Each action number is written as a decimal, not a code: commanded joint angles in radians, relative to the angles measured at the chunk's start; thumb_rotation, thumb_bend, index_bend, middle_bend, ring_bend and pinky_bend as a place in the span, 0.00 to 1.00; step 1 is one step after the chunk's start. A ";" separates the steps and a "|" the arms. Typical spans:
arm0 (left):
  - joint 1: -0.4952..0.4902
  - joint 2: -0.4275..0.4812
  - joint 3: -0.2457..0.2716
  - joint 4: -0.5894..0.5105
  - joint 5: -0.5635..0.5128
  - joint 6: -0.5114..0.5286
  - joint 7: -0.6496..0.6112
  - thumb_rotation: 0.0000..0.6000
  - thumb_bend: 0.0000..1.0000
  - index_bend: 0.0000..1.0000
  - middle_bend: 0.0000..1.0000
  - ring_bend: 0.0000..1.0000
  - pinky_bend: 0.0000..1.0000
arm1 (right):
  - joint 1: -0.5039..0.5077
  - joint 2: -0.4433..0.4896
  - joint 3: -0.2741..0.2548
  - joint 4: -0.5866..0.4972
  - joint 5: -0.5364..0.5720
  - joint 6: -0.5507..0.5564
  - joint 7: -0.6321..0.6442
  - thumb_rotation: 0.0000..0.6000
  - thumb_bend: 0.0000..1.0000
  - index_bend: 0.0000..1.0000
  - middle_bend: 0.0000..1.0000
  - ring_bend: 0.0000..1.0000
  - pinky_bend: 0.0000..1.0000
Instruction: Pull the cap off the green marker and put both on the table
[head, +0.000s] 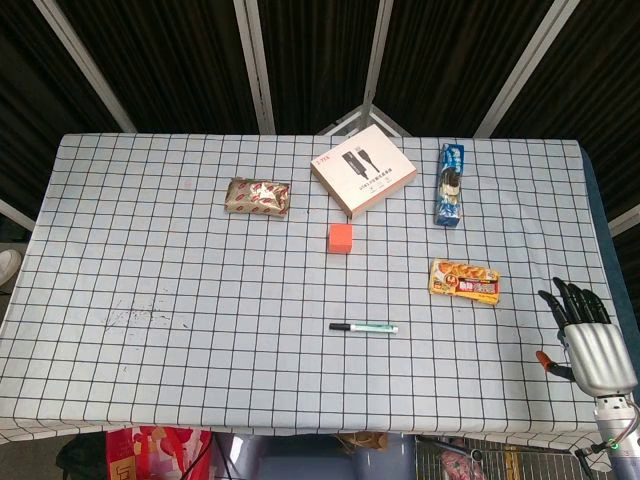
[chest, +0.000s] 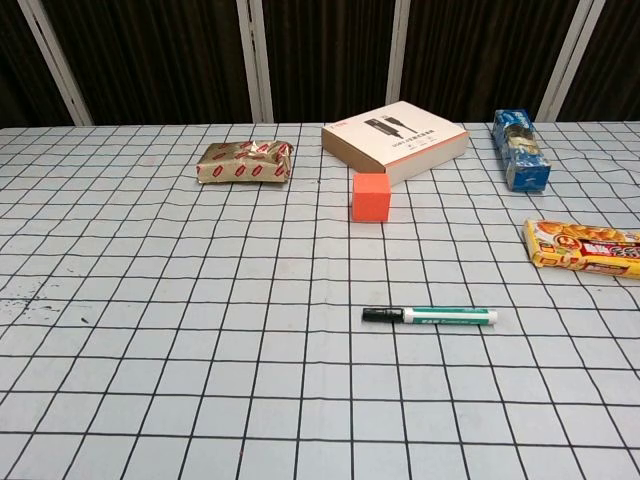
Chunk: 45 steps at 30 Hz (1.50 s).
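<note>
The green marker lies flat on the checked tablecloth near the table's front middle, its black cap on and pointing left. My right hand hovers at the table's right front corner, well to the right of the marker, fingers apart and holding nothing. Only the head view shows it. My left hand appears in neither view.
Behind the marker sit an orange cube, a cable box, a brown snack pack, a blue biscuit pack and a yellow snack pack. The checked table ends several grid rows in front of the marker.
</note>
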<state>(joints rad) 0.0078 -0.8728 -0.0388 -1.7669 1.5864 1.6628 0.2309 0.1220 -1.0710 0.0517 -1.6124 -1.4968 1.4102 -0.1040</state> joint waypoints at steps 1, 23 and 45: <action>-0.001 -0.003 0.001 0.002 0.002 -0.002 0.001 1.00 0.38 0.04 0.00 0.00 0.00 | 0.001 0.001 -0.001 -0.002 -0.002 -0.001 -0.005 1.00 0.19 0.16 0.03 0.07 0.11; -0.005 0.011 0.006 -0.025 0.023 -0.015 -0.013 1.00 0.38 0.04 0.00 0.00 0.00 | 0.006 0.015 -0.008 -0.071 -0.036 0.010 -0.026 1.00 0.19 0.17 0.07 0.07 0.07; -0.014 0.004 0.001 -0.036 0.022 -0.029 0.029 1.00 0.38 0.04 0.00 0.00 0.00 | 0.110 -0.125 0.015 -0.206 0.038 -0.142 -0.313 1.00 0.19 0.32 0.21 0.10 0.06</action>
<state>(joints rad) -0.0052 -0.8669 -0.0382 -1.8040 1.6090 1.6356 0.2583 0.2074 -1.1575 0.0586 -1.7895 -1.4934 1.3045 -0.3583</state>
